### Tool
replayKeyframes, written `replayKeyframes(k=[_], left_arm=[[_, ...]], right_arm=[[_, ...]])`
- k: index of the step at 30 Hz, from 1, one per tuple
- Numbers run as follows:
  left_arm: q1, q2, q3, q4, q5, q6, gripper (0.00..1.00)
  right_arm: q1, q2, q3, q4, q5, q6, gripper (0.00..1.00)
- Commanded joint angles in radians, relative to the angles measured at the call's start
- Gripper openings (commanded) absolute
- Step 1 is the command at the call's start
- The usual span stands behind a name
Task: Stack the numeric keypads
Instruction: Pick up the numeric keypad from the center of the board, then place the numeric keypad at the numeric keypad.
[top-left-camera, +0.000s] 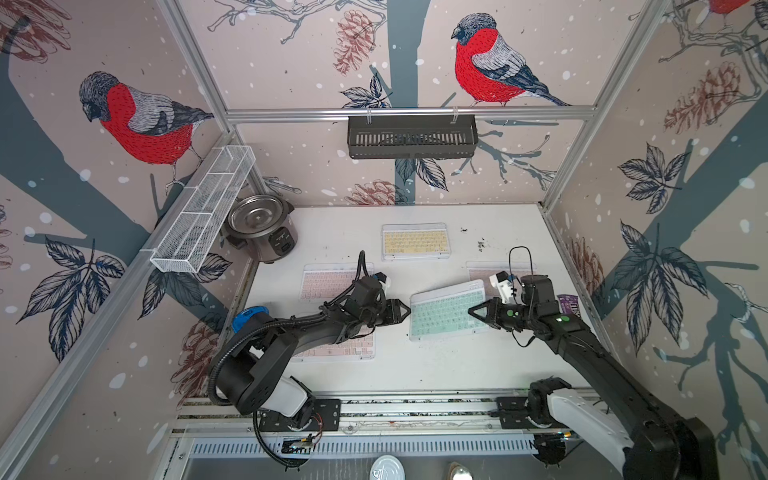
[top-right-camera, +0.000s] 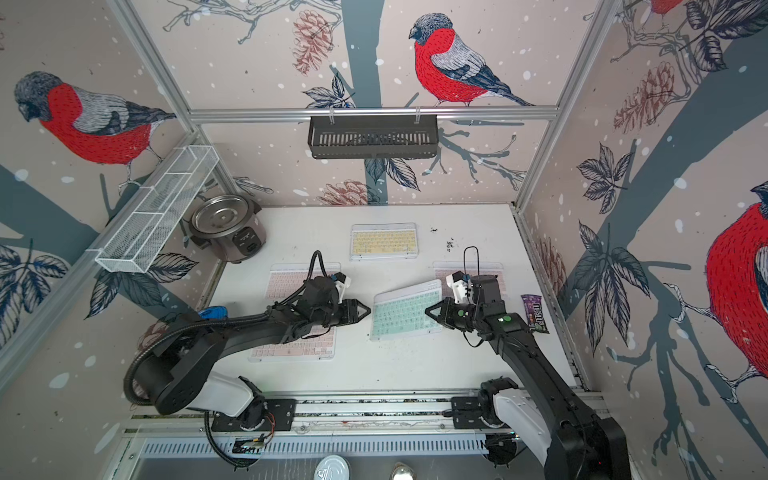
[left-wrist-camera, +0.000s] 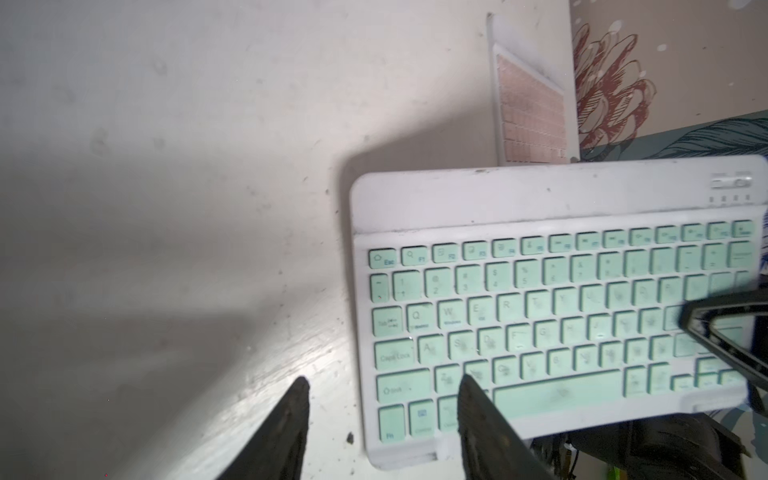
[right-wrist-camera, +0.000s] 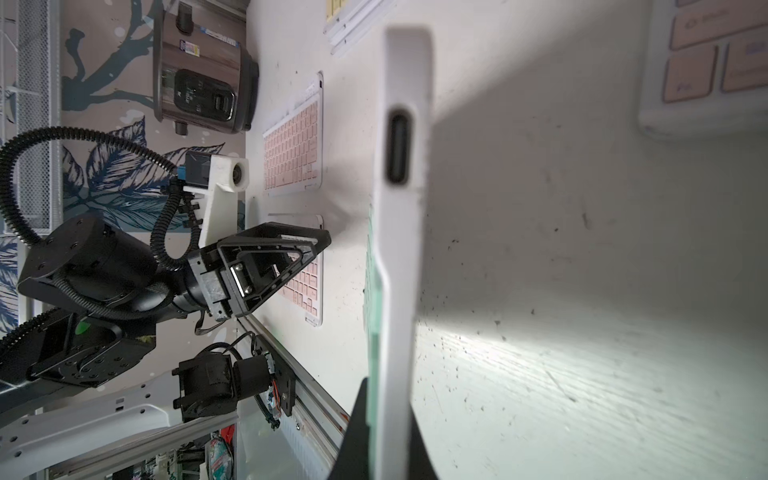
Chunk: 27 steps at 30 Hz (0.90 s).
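White tabletop (top-left-camera: 415, 374), bird-papered walls. In both top views the thin mint-green-keyed white plastic keypad (top-left-camera: 446, 309) is tilted over mid-table, right end raised, and the right gripper (top-left-camera: 473, 311) is clamped on its right edge. Left wrist view: left gripper (left-wrist-camera: 384, 380) hovers at its Fn-key corner, jaws apart, empty. Right wrist view: slim edge, charging port (right-wrist-camera: 397, 147) showing. It looks light, stiff and slick, so I'd pinch the short edges.

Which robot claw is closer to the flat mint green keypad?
Right. The right gripper pinches one edge of the flat mint green keypad; the left gripper sits just off its opposite edge.
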Motion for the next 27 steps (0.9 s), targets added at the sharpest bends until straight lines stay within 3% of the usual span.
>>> replayKeyframes(k=[1, 9, 27], left_arm=[[0.014, -0.051, 0.029, -0.096, -0.046, 0.028, 0.57], [0.116, -0.168, 0.028, -0.224, -0.082, 0.036, 0.57], [0.277, -0.31, -0.04, -0.352, -0.108, 0.084, 0.59]], right_arm=[[-0.015, 0.012, 0.044, 0.057, -0.054, 0.006, 0.07], [-0.034, 0.106, 0.153, 0.213, -0.108, 0.045, 0.07], [-0.045, 0.558, 0.447, 0.488, -0.174, 0.005, 0.07]])
